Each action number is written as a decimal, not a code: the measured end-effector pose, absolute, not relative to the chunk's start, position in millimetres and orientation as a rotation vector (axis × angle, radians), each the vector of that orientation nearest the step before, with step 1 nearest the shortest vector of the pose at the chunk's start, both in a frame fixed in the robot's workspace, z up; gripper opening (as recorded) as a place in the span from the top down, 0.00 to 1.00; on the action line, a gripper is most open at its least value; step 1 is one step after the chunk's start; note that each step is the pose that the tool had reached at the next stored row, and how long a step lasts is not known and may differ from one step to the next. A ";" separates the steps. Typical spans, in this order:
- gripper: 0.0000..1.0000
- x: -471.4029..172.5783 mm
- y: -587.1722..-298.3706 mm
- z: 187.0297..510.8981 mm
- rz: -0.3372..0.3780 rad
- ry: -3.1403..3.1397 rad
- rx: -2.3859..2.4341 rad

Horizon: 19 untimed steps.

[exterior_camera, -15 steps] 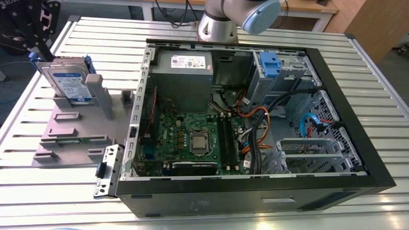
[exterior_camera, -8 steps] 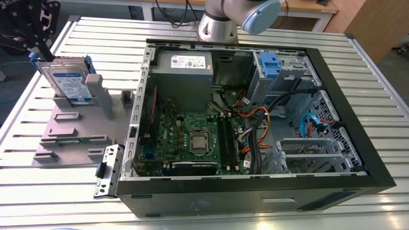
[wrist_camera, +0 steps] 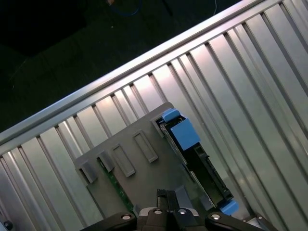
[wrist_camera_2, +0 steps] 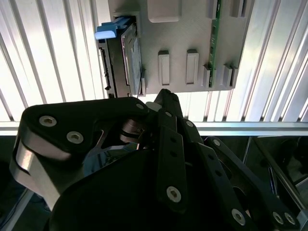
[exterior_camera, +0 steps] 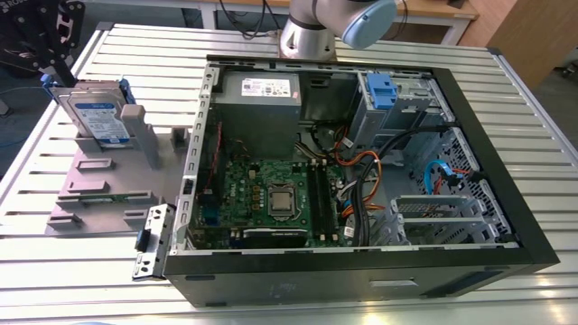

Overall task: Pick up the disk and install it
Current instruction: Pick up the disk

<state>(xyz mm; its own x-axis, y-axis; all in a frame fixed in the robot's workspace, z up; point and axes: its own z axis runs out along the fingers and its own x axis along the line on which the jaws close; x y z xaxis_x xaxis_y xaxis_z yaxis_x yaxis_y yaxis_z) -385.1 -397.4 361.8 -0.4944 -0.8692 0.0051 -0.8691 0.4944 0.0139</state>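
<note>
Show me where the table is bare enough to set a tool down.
Bare slats of the table lie at the exterior view's lower left, below the grey fixture, and along the computer case on the exterior view's right. It is crowded at the fixture's far corner, where the disk stands with the gripper above it.

On the exterior view's left, the disk (exterior_camera: 97, 120) stands, seemingly upright, on the plate (exterior_camera: 99, 195).
</note>
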 end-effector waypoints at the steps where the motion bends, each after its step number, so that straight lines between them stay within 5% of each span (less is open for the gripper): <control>1: 0.89 -385.1 -397.4 361.8 -0.015 -2.705 1.576; 19: 0.89 -385.1 -397.4 361.8 -0.015 -2.687 1.606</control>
<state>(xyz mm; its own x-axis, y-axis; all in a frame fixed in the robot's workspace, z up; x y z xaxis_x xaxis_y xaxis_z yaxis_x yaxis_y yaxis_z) -385.1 -397.4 361.8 -0.4733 -0.8809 0.0051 -0.8808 0.4734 0.0139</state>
